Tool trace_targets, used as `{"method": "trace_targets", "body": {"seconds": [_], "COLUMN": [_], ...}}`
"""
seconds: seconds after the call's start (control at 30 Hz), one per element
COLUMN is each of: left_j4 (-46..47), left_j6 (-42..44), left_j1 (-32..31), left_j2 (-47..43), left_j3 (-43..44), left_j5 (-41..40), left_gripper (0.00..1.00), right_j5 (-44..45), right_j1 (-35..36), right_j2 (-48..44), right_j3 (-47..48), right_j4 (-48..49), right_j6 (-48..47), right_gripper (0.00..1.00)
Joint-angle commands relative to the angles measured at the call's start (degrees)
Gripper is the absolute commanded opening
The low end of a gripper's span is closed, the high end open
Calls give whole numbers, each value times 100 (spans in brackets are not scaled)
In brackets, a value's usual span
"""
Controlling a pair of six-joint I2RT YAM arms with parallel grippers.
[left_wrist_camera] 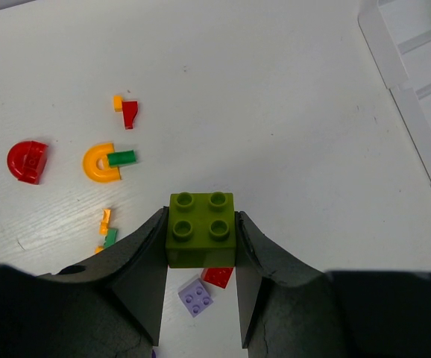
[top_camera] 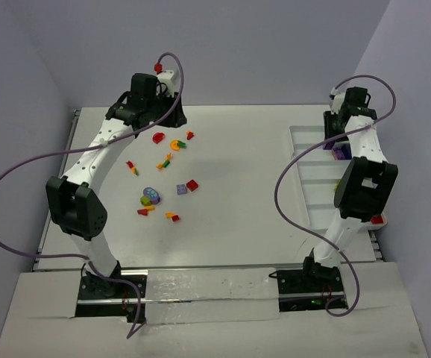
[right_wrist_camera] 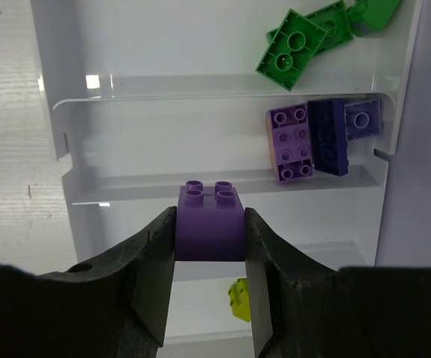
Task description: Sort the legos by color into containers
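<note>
My left gripper (left_wrist_camera: 200,240) is shut on a lime-green brick (left_wrist_camera: 202,226) and holds it above the table, over a red brick (left_wrist_camera: 218,277) and a lilac brick (left_wrist_camera: 196,297). In the top view it (top_camera: 147,101) is at the back left. My right gripper (right_wrist_camera: 210,237) is shut on a purple brick (right_wrist_camera: 210,224) above the white tray (right_wrist_camera: 200,86), at the back right in the top view (top_camera: 342,123). One compartment holds green bricks (right_wrist_camera: 297,45), the one beside it purple bricks (right_wrist_camera: 320,138), and another a lime brick (right_wrist_camera: 238,298). Loose legos (top_camera: 163,171) lie scattered mid-table.
A red half-round piece (left_wrist_camera: 27,161) and an orange arch (left_wrist_camera: 98,164) lie left of the left gripper. The tray (top_camera: 305,160) runs along the right side, with a red brick (top_camera: 377,219) at its near end. A clear plastic strip (top_camera: 208,287) spans the near edge.
</note>
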Motion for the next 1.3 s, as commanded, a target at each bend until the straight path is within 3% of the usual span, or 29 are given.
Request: {"method": "trace_targets", "body": {"seconds": [0.0, 0.47, 0.7, 0.83, 0.87, 0.93, 1.0, 1.07, 1.27], "left_j4": [21, 188, 241, 271, 289, 298, 293, 311, 390], "left_j6": [104, 60, 34, 8, -1, -14, -23, -27, -116], "left_j1": [-35, -26, -13, 14, 22, 36, 40, 53, 62], "left_j2": [18, 0, 35, 40, 40, 53, 44, 37, -35], "left_j3": [338, 171, 145, 106, 88, 66, 57, 36, -57], "left_j5": [181, 188, 118, 113, 113, 126, 126, 123, 232], "left_gripper": [0, 0, 0, 0, 0, 0, 0, 0, 0], "right_j5": [-87, -167, -278, -400, -427, -458, -454, -474, -844], "right_j1": [-63, -187, -262, -367, -380, -424, -441, -480, -498], "right_j2": [211, 809, 879, 744, 700, 642, 642, 583, 35], "right_j3": [297, 423, 85, -336, -449, -717, -804, -928, -1094], "right_j4": [-2, 530, 1149, 1618, 1744, 1966, 1969, 1959, 1814], "right_j6": [-153, -396, -541, -642, -668, -785, -821, -827, -651], "right_gripper": [0, 3, 17, 19, 22, 44, 53, 68, 74]}}
